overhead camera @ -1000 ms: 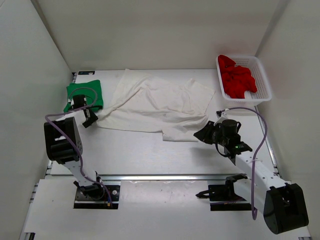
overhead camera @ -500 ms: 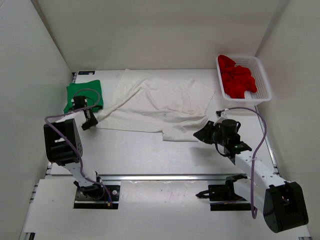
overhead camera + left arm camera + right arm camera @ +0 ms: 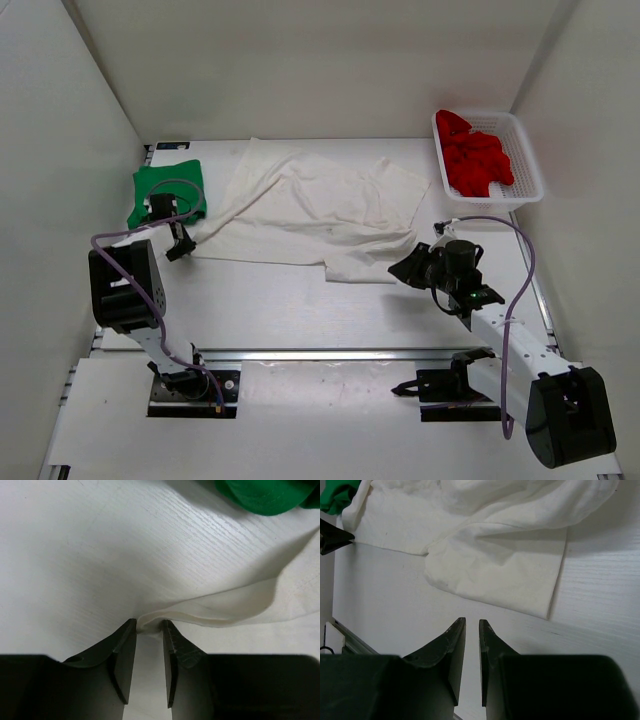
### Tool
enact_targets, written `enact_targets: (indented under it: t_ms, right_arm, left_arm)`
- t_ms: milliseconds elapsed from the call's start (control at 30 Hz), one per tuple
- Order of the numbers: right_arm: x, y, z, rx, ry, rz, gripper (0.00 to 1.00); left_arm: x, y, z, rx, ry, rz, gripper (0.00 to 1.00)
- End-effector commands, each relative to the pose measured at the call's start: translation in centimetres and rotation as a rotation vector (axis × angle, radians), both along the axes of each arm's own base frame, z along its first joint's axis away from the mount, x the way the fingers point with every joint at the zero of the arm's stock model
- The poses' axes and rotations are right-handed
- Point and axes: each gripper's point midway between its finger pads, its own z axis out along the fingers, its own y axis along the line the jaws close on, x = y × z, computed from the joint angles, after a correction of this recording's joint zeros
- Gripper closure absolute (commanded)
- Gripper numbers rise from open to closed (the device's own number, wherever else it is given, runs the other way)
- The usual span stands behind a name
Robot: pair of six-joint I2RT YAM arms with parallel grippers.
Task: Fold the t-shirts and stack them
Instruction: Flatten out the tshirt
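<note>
This looks like a robotics laboratory cell and not a home or a shop. The white desk (image 3: 300, 300) is closed in by plain white panels: a left wall (image 3: 60, 150) at 9 o'clock, a back wall (image 3: 320, 70) at 12 o'clock and a right wall (image 3: 590, 150) at 3 o'clock. At 6 o'clock a metal rail (image 3: 330, 353) runs along the desk edge, and the left arm (image 3: 125, 285) and right arm (image 3: 500, 330) are bolted beside it, each with a loose purple cable (image 3: 525, 270). The only props are plain ones: a white t-shirt (image 3: 310, 215) at the centre, a green cloth at 10 o'clock and a plastic mesh basket (image 3: 528, 155) with red cloth in it at 1 o'clock.
</note>
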Motion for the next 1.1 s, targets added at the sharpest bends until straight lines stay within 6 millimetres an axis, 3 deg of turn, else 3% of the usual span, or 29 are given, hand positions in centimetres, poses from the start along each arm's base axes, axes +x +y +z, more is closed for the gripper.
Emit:
enact_targets:
  t_ms: [0, 167, 267, 367, 567, 700, 1000, 1067]
  right_arm:
    - [0.4, -0.1, 0.5, 0.005, -0.038, -0.003, 0.85]
    - [0.2, -1.2, -0.9, -0.011, 0.005, -0.050, 0.85]
    - [-0.1, -2.6, -2.2, -0.038, 0.066, -0.103, 0.79]
    - [-0.9, -4.3, -4.3, -0.085, 0.157, -0.167, 0.69]
    - [-0.3, -4.2, -4.4, -0.115, 0.191, -0.166, 0.63]
    - [0.9, -4.3, -5.3, -0.140, 0.248, -0.160, 0.66]
    - [3.1, -1.7, -5.3, -0.114, 0.266, -0.057, 0.64]
    - [3.6, -1.2, -5.4, -0.075, 0.272, -0.037, 0.76]
  left_arm:
    - [1.1, 0.7, 0.8, 0.020, -0.051, 0.022, 0.61]
    - [1.7, 1.0, 1.6, 0.041, -0.086, 0.030, 0.87]
    - [2.1, 1.2, 2.6, 0.040, -0.112, 0.042, 1.00]
    - [3.1, 0.7, 4.4, 0.018, -0.168, 0.051, 1.00]
    - [5.6, -1.7, 6.5, -0.089, -0.268, 0.034, 1.00]
    - [6.1, -3.0, 6.8, -0.174, -0.307, 0.027, 1.00]
    - [7.1, -4.8, 7.1, -0.200, -0.332, -0.016, 1.00]
    - [7.2, -4.7, 7.3, -0.198, -0.334, -0.016, 1.00]
